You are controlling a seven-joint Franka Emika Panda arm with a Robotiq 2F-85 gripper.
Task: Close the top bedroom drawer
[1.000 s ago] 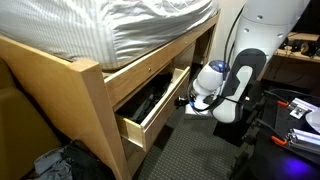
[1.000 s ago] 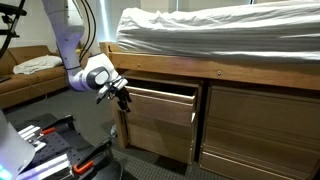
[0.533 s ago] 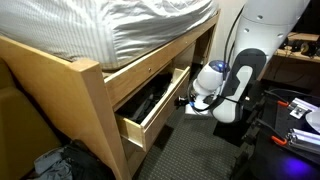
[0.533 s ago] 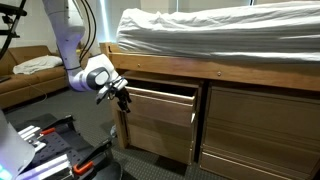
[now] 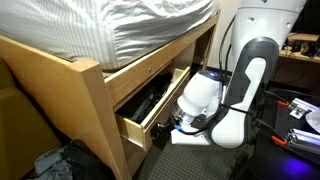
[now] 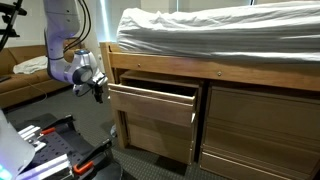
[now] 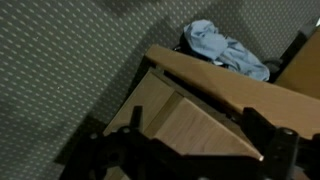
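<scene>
- The top drawer (image 6: 152,104) of pale wood stands pulled out from the bed frame (image 6: 250,72), below the mattress with its white bedding (image 6: 230,28). Its plain front panel is well forward of the frame.
- In an exterior view the fingers (image 6: 98,91) hang just beside the front corner of the drawer, at 9 o'clock from it. If they touch the wood, I cannot tell.
- In an exterior view the white arm (image 5: 200,97) bends low over the floor, at 3 o'clock from the open drawer (image 5: 160,108). From this side the dark fingers show between the thick wrist and the drawer front.
- Something dark (image 5: 148,102) lies inside the drawer. What it is, I cannot tell.
- In the wrist view the two dark fingers (image 7: 136,125) are apart, one at 8 o'clock and one at 4 o'clock of the picture. The wooden corner of the drawer (image 7: 190,112) shows between them.
- A pile of blue-grey cloth (image 7: 225,50) lies on the carpet (image 7: 60,60), at 1 o'clock from that corner.
- A brown sofa (image 6: 25,88) stands behind the arm, at 9 o'clock from it.
</scene>
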